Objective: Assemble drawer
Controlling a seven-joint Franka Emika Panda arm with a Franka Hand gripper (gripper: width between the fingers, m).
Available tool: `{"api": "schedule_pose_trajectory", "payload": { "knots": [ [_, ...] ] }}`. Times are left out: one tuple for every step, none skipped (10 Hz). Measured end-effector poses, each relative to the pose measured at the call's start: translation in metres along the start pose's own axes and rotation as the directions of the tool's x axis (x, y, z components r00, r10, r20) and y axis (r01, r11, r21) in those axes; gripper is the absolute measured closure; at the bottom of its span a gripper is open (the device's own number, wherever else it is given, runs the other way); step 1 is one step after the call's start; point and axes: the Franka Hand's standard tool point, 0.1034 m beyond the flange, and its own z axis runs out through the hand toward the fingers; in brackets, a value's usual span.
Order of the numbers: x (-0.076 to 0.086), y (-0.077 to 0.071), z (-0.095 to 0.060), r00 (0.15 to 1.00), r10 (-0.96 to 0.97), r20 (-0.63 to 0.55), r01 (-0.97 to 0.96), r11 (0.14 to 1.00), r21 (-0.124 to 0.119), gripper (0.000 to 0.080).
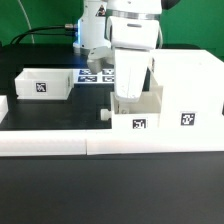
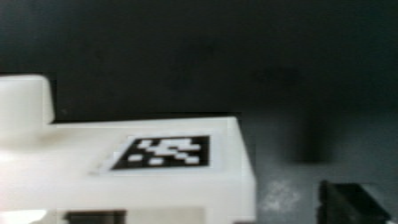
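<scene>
Closest to the exterior camera runs the long low border wall (image 1: 60, 146); just behind it the drawer lies in three parts on the black table (image 1: 60, 118). Directly under the gripper (image 1: 132, 95) sits the knobbed tray (image 1: 138, 122), its knob (image 1: 103, 115) pointing away from the housing (image 1: 190, 95). The housing stands just beside the gripper, and the tray looks to be touching or entering it. The second tray (image 1: 43, 85) rests well apart from the gripper on the opposite side, and the marker board (image 1: 95, 74) lies beyond the gripper.

The step in hand appears to be seating the knobbed tray in the housing. The next move likely calls for a level push along the table toward the housing opening, keeping the tray square so it does not jam.

Fingers reach down at the tray, but their spread is hidden, so I cannot tell whether they grip. The wrist view shows one dark finger (image 2: 358, 203) beside a marked white face.

Neither tray shows contents; the housing's interior is out of sight.
</scene>
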Motion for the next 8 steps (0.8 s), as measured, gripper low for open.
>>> {"api": "schedule_pose_trajectory", "payload": {
  "knots": [
    [0.000,0.002,-0.006,1.000,0.001,0.001,-0.001,1.000,-0.003,0.0172],
    [0.000,0.003,-0.012,1.000,0.003,0.000,-0.003,1.000,-0.009,0.0172],
    [-0.002,0.005,-0.017,1.000,0.006,0.000,-0.006,1.000,-0.014,0.0155],
    [-0.006,0.006,-0.022,1.000,0.013,0.003,-0.013,1.000,-0.013,0.0155],
    [-0.013,0.009,-0.026,1.000,0.009,0.005,-0.008,1.000,-0.017,0.0151],
    [-0.024,0.011,-0.027,1.000,0.011,0.007,-0.011,1.000,-0.020,0.0150],
    [-0.030,0.011,-0.026,1.000,0.017,0.008,-0.016,1.000,-0.018,0.0150],
    [-0.029,0.011,-0.026,1.000,0.016,0.007,-0.016,1.000,-0.018,0.0150]
  ]
}}
